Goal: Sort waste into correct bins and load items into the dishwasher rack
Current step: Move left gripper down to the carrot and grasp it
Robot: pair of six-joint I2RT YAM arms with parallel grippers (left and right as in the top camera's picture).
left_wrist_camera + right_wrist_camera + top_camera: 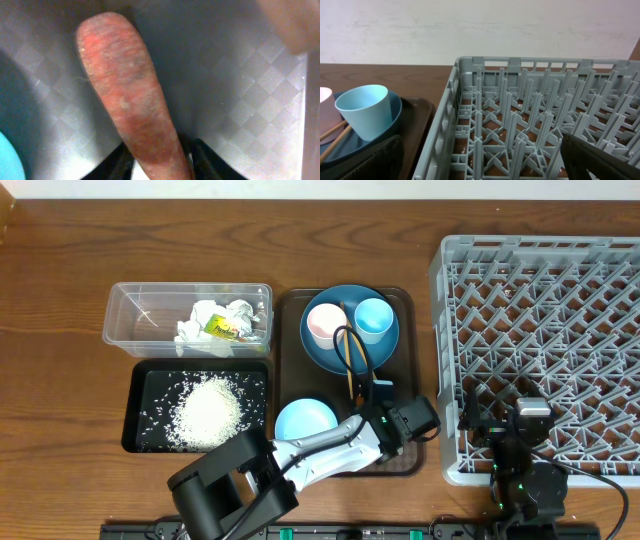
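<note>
The left gripper (160, 162) straddles the small orange carrot (125, 90) on the brown tray (260, 100), grip unclear. The right gripper (485, 155) gapes empty over the grey lattice dishwasher rack (485, 105). Upper left of the overhead frame, white paper wads (225, 320) fill the clear plastic tub (120, 330), with rice (208, 410) in the black bin (135, 430) below. The blue plate (385, 350), pinkish cup (325, 325), light blue cup (373, 318), light blue bowl (305, 420) and wooden chopsticks (333, 131) await racking.

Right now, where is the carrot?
In the left wrist view the carrot lies on the tray, its end between the left fingers, near the tray's right edge.
</note>
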